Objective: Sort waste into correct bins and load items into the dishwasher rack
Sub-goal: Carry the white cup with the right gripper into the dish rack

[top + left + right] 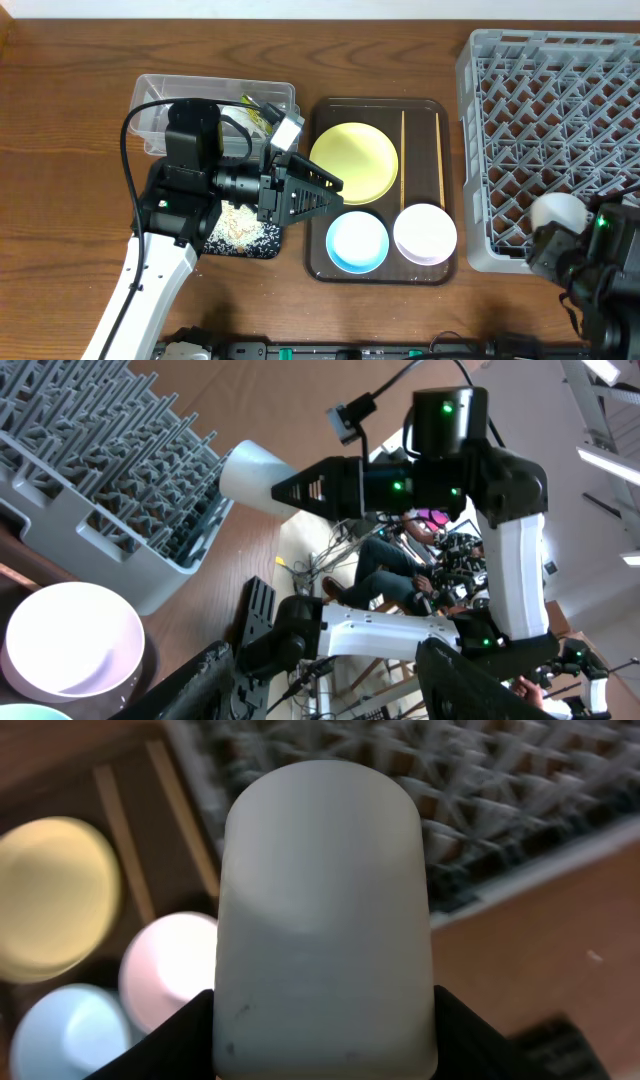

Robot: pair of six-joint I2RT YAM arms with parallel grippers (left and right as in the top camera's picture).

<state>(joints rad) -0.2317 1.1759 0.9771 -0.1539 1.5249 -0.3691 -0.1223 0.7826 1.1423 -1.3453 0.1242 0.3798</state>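
Observation:
My right gripper (562,232) is shut on the small white cup (558,211) at the front edge of the grey dishwasher rack (500,60); the cup fills the right wrist view (325,910) and shows in the left wrist view (255,478). My left gripper (322,192) is open and empty over the brown tray's left side; its fingers (330,690) hold nothing. On the tray lie the yellow plate (355,160), blue bowl (357,242), pinkish-white bowl (425,233) and two chopsticks (403,150). The snack wrapper (255,112) lies in the clear tub (200,92). Rice (240,228) lies in the black tray (268,250).
The dark brown serving tray (320,270) sits between the bins and the rack. The left arm covers much of the clear tub and black tray. The rack (470,790) lies beyond the cup in the right wrist view.

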